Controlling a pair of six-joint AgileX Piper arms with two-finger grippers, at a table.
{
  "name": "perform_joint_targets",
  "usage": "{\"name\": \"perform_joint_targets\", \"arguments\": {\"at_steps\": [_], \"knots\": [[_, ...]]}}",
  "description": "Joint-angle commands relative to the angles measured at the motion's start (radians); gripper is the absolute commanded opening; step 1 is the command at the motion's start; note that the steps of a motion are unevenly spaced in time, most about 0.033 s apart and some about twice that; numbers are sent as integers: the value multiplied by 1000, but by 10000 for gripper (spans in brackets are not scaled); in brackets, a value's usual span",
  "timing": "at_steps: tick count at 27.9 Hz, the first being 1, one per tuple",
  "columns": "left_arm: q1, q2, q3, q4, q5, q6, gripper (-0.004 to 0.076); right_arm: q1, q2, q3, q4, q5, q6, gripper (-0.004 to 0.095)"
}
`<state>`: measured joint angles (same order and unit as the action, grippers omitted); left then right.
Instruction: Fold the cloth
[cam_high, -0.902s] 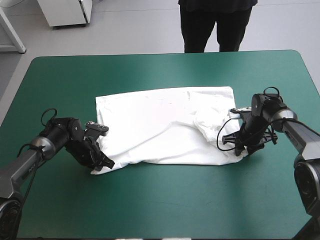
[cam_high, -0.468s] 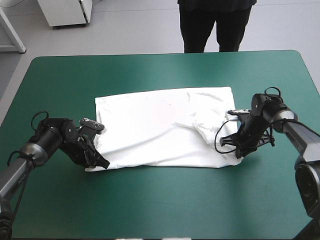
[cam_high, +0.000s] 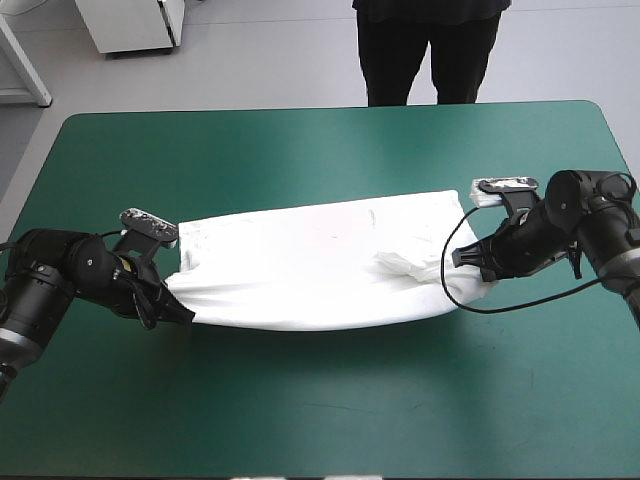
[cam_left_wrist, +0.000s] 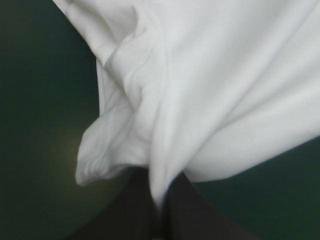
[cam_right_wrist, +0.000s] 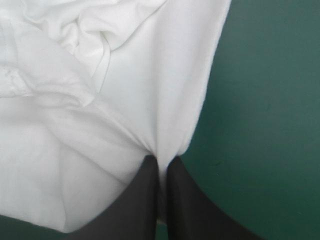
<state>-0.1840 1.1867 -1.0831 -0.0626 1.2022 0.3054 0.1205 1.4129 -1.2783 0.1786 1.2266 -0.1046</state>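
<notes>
I have the white short-sleeved cotton T-shirt (cam_high: 310, 265) stretched as a long band across the middle of the teal-green table cover (cam_high: 320, 420), one end in each hand. The left gripper (cam_high: 180, 312) is clamped on the near corner at its end and the right gripper (cam_high: 480, 270) on the near corner at the other, each pinched together with only fabric between. I judge the arms stand wide apart so that tension pulls the near hem straight and raises it a little, ready to be carried toward the far edge for a fold.

The high view gives me the whole span, the slack middle and a crumpled bunch (cam_high: 405, 262) near the right end. The wrist views also confirm the grip. The left one shows cloth drawn into a taut pleat from the pinch, with a loose rolled flap (cam_left_wrist: 100, 160) beside it. The right one shows a thin edge caught, creases gathered ahead.
</notes>
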Motion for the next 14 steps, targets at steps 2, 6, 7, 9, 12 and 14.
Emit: {"name": "perform_joint_targets", "arguments": {"at_steps": [2, 6, 7, 9, 12, 14], "knots": [[-3, -25, -32, 1, -27, -14, -22, 0, -61, -34, 8, -14, 1, -15], [-3, -25, -32, 8, -125, -16, -22, 0, -47, -79, 4, -97, 1, -17], [-3, -25, -32, 10, -154, -16, -22, 0, -41, -96, -1, -118, 1, -17], [-3, -25, -36, 39, -233, -29, -22, 0, -18, -135, -12, -182, 1, -17], [-3, -18, -47, 111, -347, -71, -22, 0, 24, -195, -16, -265, 1, -17], [-3, 7, -58, 171, -460, -78, -22, 0, 89, -256, -16, -319, 1, -17]]}}
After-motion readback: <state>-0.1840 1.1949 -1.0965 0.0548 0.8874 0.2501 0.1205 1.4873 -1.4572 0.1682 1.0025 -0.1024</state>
